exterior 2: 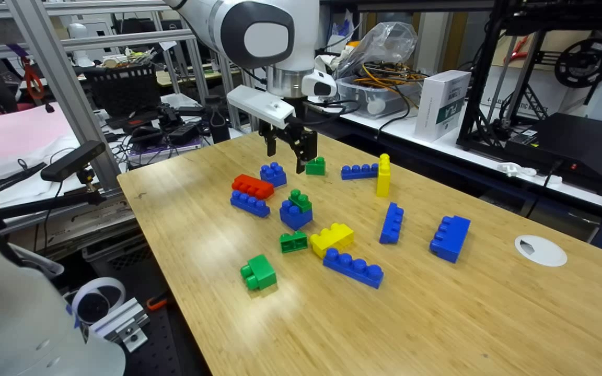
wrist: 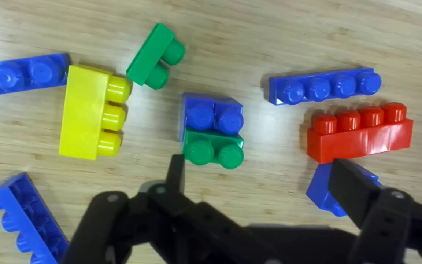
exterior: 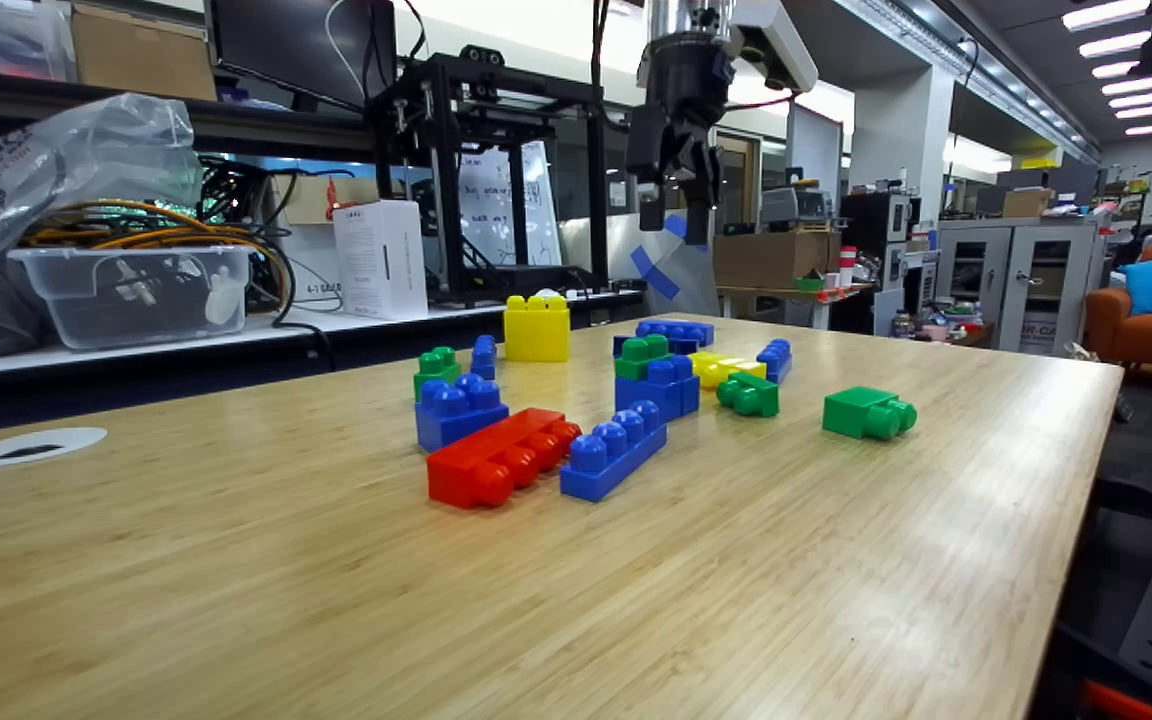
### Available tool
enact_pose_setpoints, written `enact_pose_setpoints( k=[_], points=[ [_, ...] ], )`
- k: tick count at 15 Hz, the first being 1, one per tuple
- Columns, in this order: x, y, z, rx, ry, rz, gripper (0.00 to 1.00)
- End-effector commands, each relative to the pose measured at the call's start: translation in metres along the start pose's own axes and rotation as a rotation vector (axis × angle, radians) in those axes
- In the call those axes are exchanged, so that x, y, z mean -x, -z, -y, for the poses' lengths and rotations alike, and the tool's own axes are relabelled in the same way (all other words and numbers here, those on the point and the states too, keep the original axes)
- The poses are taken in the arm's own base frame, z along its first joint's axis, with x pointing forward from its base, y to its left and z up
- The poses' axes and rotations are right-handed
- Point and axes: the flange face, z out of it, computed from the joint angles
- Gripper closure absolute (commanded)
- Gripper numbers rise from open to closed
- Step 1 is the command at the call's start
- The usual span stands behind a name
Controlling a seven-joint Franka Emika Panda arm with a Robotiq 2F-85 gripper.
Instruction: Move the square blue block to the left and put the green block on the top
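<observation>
I've got the gripper [wrist: 258, 172] up above the table [exterior 2: 437, 313], fingers [wrist: 176, 174] spread wide apart. Square blue block [exterior 2: 275, 176] sits just beside the red brick [exterior 2: 252, 186] in both exterior views; can't tell if they touch, & in the wrist view a finger hides part of it. Long blue brick [exterior 2: 250, 203] lies on the red one's other side, just beside it, studs up. Not sure which small green piece the task means: there's an upright green brick [exterior 2: 315, 167] near the square blue block, a tipped green brick [wrist: 151, 55] lying on its side close to the lying yellow brick [wrist: 82, 113], & a stacked green brick [exterior 2: 300, 200] on top of another blue brick [exterior 2: 294, 218]. Larger green brick [exterior 2: 261, 271] lies on its side, well apart from the square blue block. As for text: in an exterior view the clear bag [exterior: 126, 150] reads "SERVICE", w/ more print below it I can't get. White box [exterior 2: 437, 99] has a green panel [exterior 2: 451, 110], looks like "PLA" on it. Carton [exterior: 311, 240] behind shows "4-1" & then letters too small for me. Gray cabinet [exterior: 1003, 290] in the bkgd has a sign [exterior: 1041, 329], maybe ending "CAR"; handwriting on the whiteboard [exterior: 539, 190] is too small to read. White disc [exterior 2: 551, 251] on the table carries a dark shape [exterior 2: 527, 246], can't ID it.
</observation>
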Motion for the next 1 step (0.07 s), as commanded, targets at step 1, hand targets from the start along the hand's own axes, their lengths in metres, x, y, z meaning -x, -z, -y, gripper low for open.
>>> enact_pose_setpoints(
  k=[1],
  points=[
    [0.0001, 0.0005, 0.0002, 0.000, -0.004, 0.000, 0.00]
  ],
)
